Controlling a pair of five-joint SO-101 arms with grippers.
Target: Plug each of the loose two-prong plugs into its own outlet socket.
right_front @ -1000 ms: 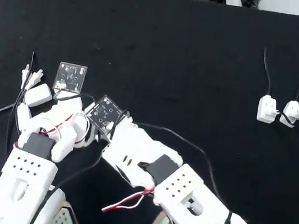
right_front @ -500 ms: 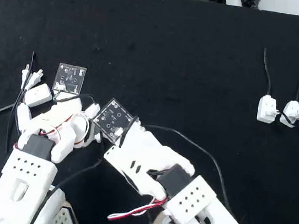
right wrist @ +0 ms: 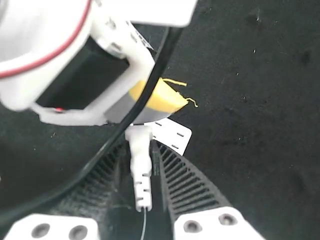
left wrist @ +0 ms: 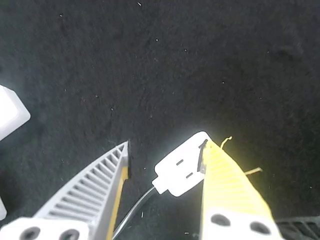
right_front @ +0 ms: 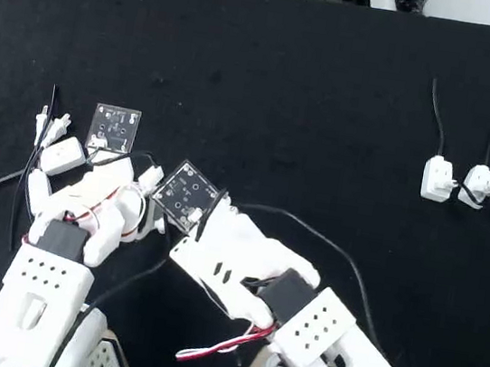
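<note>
arms (right_front: 38,291): 2, white | wires (right_front: 214,339): red-white, black | left pincer fingers (left wrist: 95,195): ribbed, 1 yellow

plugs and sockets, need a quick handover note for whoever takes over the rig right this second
Left gripper: open, with the slotted socket piece resting against its yellow finger only.
Right gripper: shut on a white plug, tip close to that socket piece, both slots bare.
First corded piece and second corded piece lie side by side at the far right of the table, untouched.
Done: one plug in hand.
Left: seat it, then handle the loose plugs at the far left.
</note>
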